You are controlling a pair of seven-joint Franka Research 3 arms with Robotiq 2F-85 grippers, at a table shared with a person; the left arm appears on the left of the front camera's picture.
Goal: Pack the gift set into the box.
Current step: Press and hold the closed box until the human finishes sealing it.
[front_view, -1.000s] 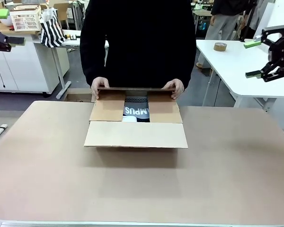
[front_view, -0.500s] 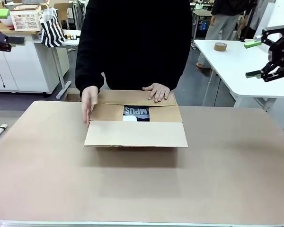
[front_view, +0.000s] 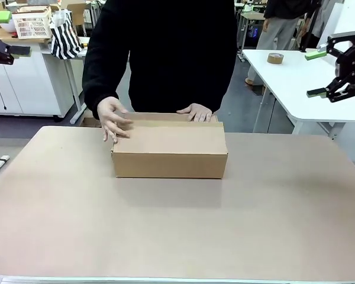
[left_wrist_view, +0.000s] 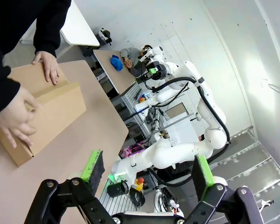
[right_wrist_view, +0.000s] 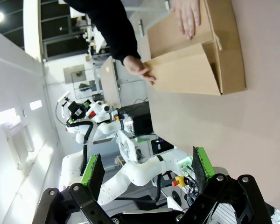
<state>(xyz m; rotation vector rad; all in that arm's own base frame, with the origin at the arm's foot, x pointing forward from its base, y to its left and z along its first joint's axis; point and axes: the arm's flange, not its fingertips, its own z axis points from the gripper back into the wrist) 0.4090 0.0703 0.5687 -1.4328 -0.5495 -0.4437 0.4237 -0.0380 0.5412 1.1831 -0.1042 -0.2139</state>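
Left gripper (left_wrist_view: 147, 172) raised, spread wide, empty. Box (front_view: 168, 148) at far middle of table (front_view: 284, 225), flaps folded down; one hand (front_view: 112, 121) at its corner, other hand (front_view: 195, 111) on far edge. Gift set presumably underneath. Right gripper (front_view: 315, 74) likewise wide, empty. Risk: untaped flaps spring up once hands lift.

Shut flaps and cut-off edges

The box (front_view: 169, 155) has its top flaps (front_view: 171, 135) folded over, so its inside is covered, and a person's hand (front_view: 112, 121) hides the top's far left corner. Behind the box, the person (front_view: 165, 53) is cut off by the picture's top edge. Well right of the box, the right gripper (front_view: 313, 74) runs off the edge (at its wrist).
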